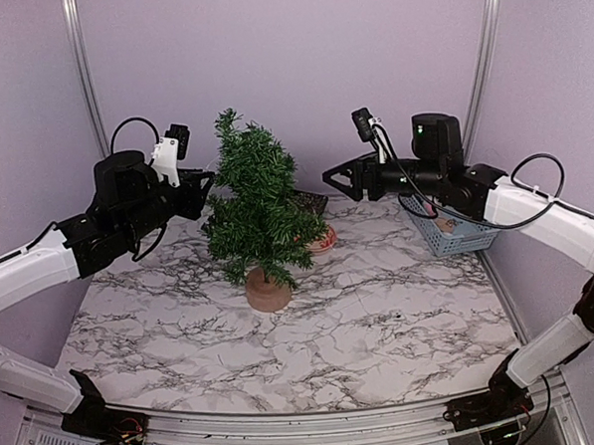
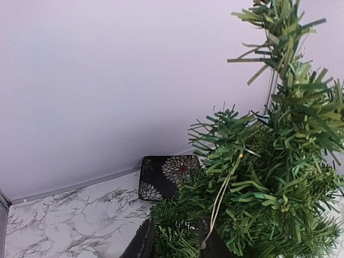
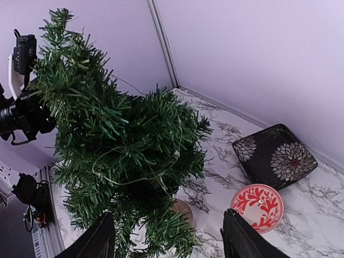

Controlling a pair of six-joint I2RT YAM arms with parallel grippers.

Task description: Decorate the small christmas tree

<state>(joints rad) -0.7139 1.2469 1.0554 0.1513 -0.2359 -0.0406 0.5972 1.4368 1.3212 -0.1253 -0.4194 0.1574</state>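
The right gripper (image 3: pixel 169 215) gapes wide and empty just right of the small christmas tree (image 1: pixel 256 200), which stands mid-table. The left gripper (image 2: pixel 177 248), cut off at the frame edge, has its fingers slightly parted among the left branches, clamping nothing visible. A thin pale cord (image 3: pixel 124 180) drapes the tree, so that step looks done. Next is probably fetching another ornament from the blue basket (image 1: pixel 457 232) at far right, whose contents are partly visible.

The left arm (image 1: pixel 31 271) and the right arm (image 1: pixel 546 214) both have glossy white shell segments joined by matte black cylindrical joints. A thin black cable (image 1: pixel 132 124) loops above the left wrist, beside a white plastic bracket (image 1: pixel 166 160) carrying a small black camera (image 1: pixel 178 139). A tiny green light (image 1: pixel 421 129) shows on the right arm's black motor housing. The right jaws are plain black tapered fingers (image 3: pixel 102 239)
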